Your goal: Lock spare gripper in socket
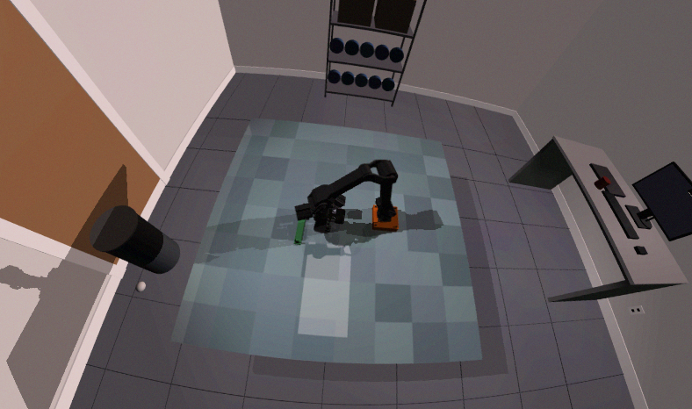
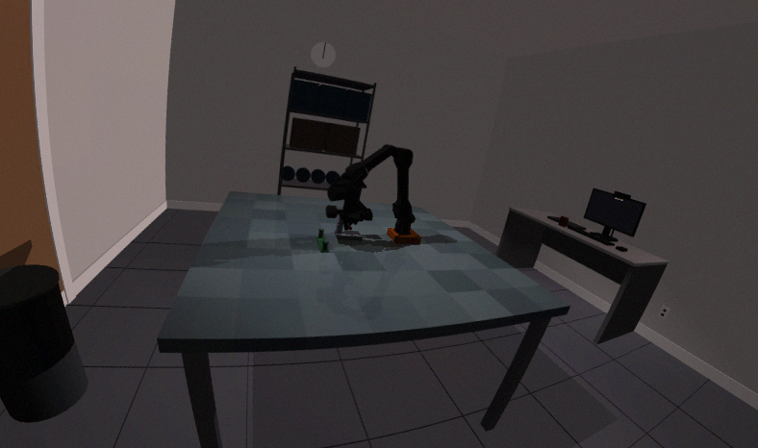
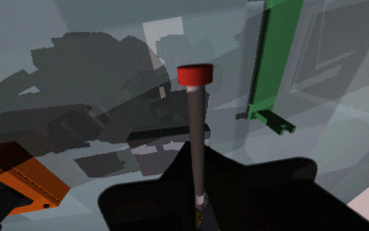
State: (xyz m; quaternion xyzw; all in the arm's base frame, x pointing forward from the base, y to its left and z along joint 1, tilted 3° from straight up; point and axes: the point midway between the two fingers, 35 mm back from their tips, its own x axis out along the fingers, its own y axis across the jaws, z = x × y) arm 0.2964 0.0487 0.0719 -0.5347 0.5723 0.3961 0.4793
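Note:
My gripper (image 3: 191, 144) (image 1: 327, 219) (image 2: 345, 221) is shut on the lock pin (image 3: 196, 134), a grey shaft with a red head that points toward the wrist camera, clear of the table. The green mount (image 3: 276, 65) (image 1: 299, 231) (image 2: 321, 243) stands on the table to the right of the pin in the wrist view, a small foot jutting out at its base. The pin is apart from the mount. A dark blocky part with pale patches (image 3: 148, 136), the spare gripper as far as I can tell, lies on the table beneath the pin among heavy shadows.
The arm's orange base (image 3: 34, 174) (image 1: 385, 219) (image 2: 403, 236) sits on the checkered table (image 1: 338, 304) (image 2: 315, 311) right of the work spot. A shelf rack (image 1: 369, 46), a desk with a monitor (image 2: 593, 244) and a black bin (image 2: 25, 344) stand off the table.

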